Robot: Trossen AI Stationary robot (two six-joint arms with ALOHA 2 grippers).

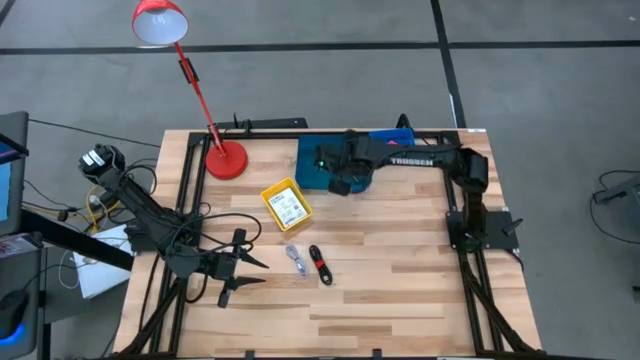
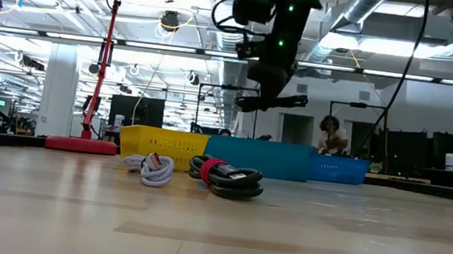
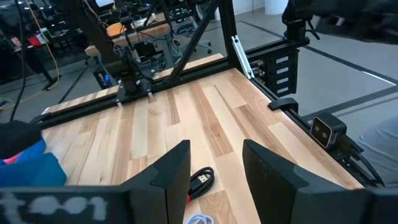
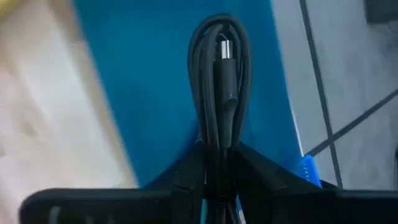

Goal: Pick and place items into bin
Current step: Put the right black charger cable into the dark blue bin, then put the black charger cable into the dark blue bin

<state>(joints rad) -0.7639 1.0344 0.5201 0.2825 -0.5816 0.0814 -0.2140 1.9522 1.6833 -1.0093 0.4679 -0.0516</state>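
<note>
Counter [image 1: 400, 290] is a light wood slab inside a black frame. Blue bin [image 1: 312, 158] sits at the far edge, mid-counter; a red desk lamp [image 1: 224, 158] stands just left of it.

Right arm reaches across over the bin. Right tool [image 4: 219, 163] hangs above the bin interior, clenched on a coiled black cable [image 4: 219, 74] with its plug showing; the loop sticks out past the fingertips, blue bin floor behind it. In the low view that tool is up in the air, well clear of the counter.

Left arm waits at the near-left corner, left tool [image 1: 243, 268] high over the wood, fingers spread, grasping nothing.

Yellow box [image 1: 287, 204] lies mid-counter, in front of the bin.

Still on the counter: second black cable with a red band [image 1: 320, 264], and just left of it a white cable bundle [image 1: 295, 259], apart or barely touching, can't tell.
</note>
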